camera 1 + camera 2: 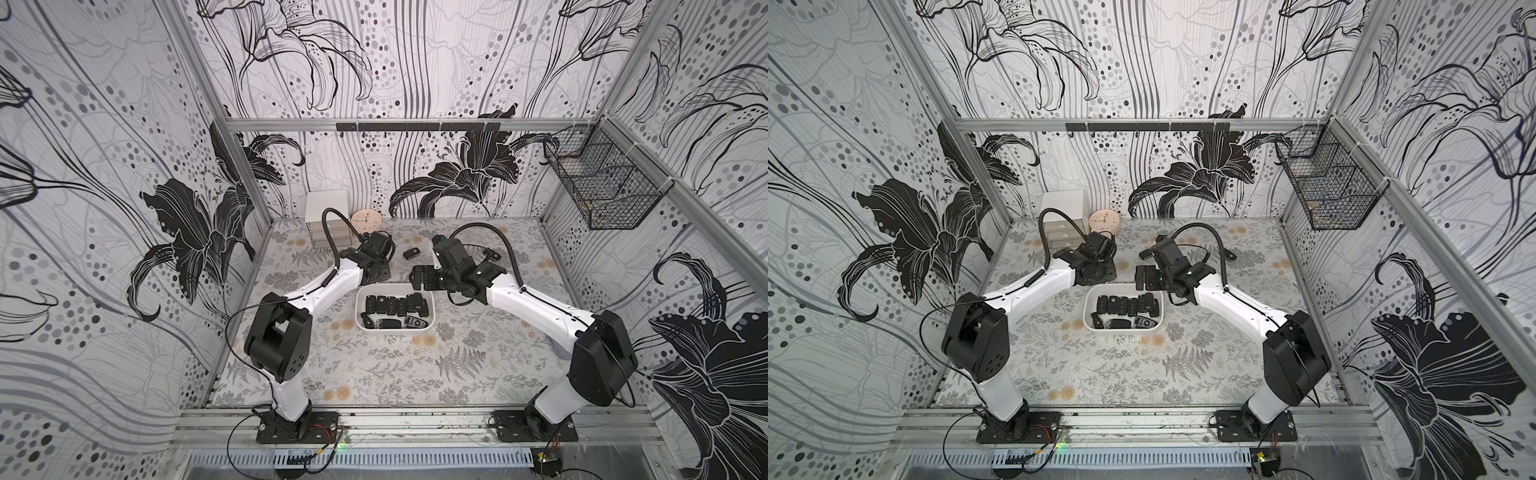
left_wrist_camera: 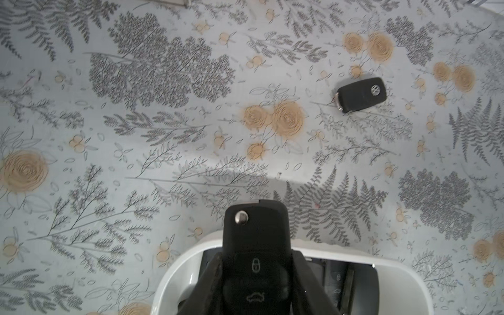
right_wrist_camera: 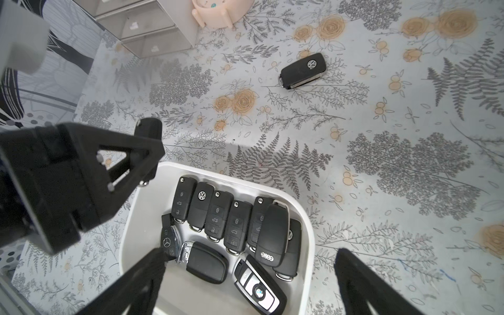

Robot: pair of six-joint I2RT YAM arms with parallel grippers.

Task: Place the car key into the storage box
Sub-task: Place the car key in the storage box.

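My left gripper (image 2: 256,261) is shut on a black car key (image 2: 255,240) with lock and boot buttons, its fingers (image 2: 214,268) pressing both of its sides. It hangs over the far left rim of the white storage box (image 2: 180,270). In the right wrist view the key (image 3: 148,128) sticks out past the left gripper (image 3: 144,161) above the storage box (image 3: 305,218), which holds several black key fobs (image 3: 218,218). My right gripper (image 3: 249,253) is open over the box's far right part with nothing between its fingers. Both top views show the box (image 1: 432,320) (image 1: 1088,320).
A second black key fob (image 1: 411,253) (image 2: 361,94) (image 3: 302,70) lies on the floral table beyond the box. At the back left stand a white three-drawer cabinet (image 1: 328,220) and a pink clock (image 1: 365,220). A black wire basket (image 1: 602,187) hangs on the right wall.
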